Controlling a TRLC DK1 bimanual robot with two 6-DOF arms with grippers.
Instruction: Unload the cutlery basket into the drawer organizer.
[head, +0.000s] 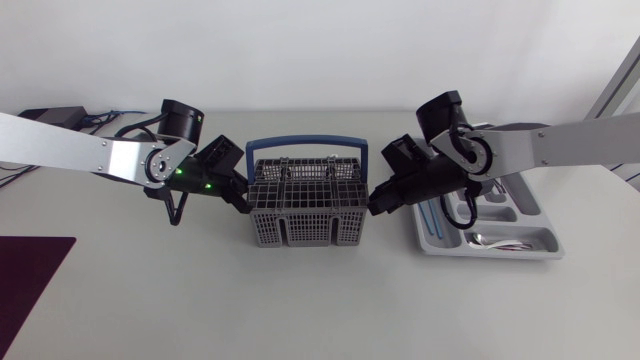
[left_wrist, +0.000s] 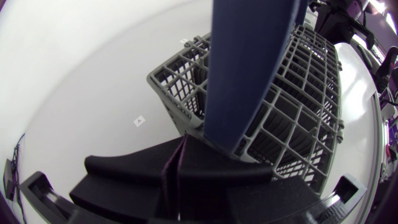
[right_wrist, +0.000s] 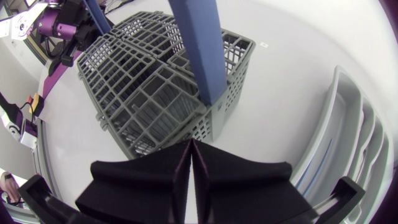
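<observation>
The grey cutlery basket (head: 305, 212) with its blue handle (head: 305, 142) stands at the table's middle. My left gripper (head: 243, 203) is shut with nothing between its fingers, its tips against the basket's left side. From the other side my right gripper (head: 374, 203) is shut too, just off the basket's right wall. In the left wrist view the shut gripper (left_wrist: 181, 140) points at the foot of the blue handle (left_wrist: 249, 68). The right wrist view has the gripper (right_wrist: 191, 144) shut before the basket (right_wrist: 149, 93). The white drawer organizer (head: 492, 254) at the right holds spoons (head: 497, 241) and blue-handled pieces (head: 432, 215).
A dark purple mat (head: 30, 290) lies at the front left corner. A black box with cables (head: 62, 116) sits at the back left. The organizer's rim (right_wrist: 339, 124) is close beside my right gripper.
</observation>
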